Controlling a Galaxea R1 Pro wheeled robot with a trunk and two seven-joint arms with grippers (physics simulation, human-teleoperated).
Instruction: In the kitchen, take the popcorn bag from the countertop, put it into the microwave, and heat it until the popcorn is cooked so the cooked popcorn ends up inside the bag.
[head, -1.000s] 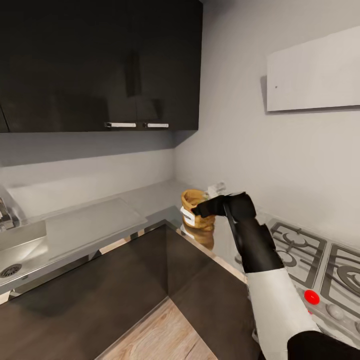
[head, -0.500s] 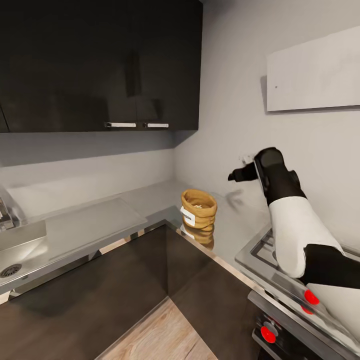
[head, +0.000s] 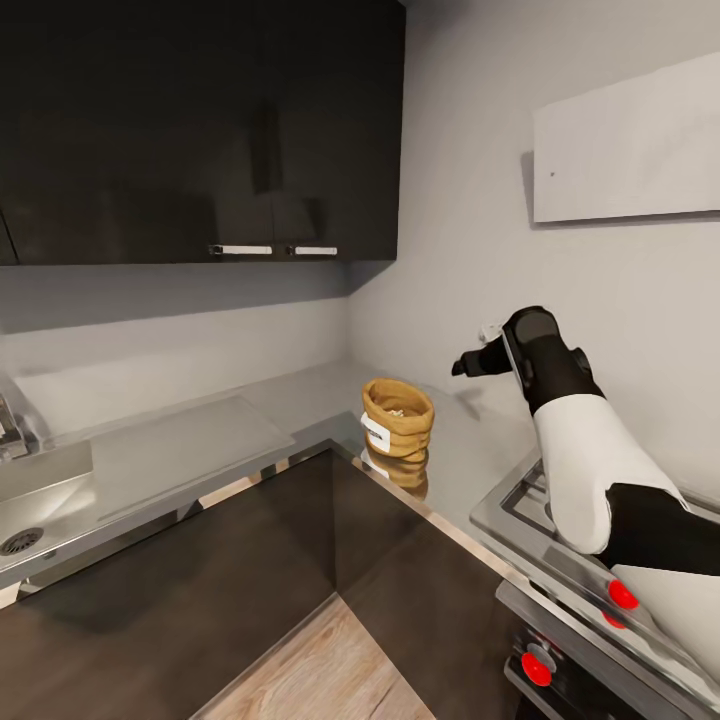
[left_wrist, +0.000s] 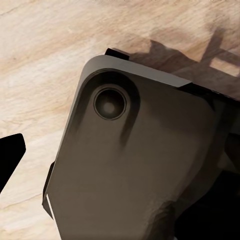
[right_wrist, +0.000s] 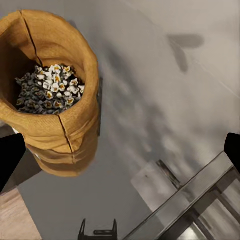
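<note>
The right gripper (head: 462, 366) hangs with jaws spread wide and empty, above and right of the popcorn bag (head: 397, 418). The bag stands upright on the steel countertop (head: 190, 440), popcorn (right_wrist: 50, 87) visible inside. The gas hob (head: 540, 500) lies right. The left jaws' state I cannot tell.

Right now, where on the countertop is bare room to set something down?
The widest bare stretch of the countertop lies between the sink and the popcorn bag. A smaller patch lies between the bag and the hob, under the raised right hand.
</note>
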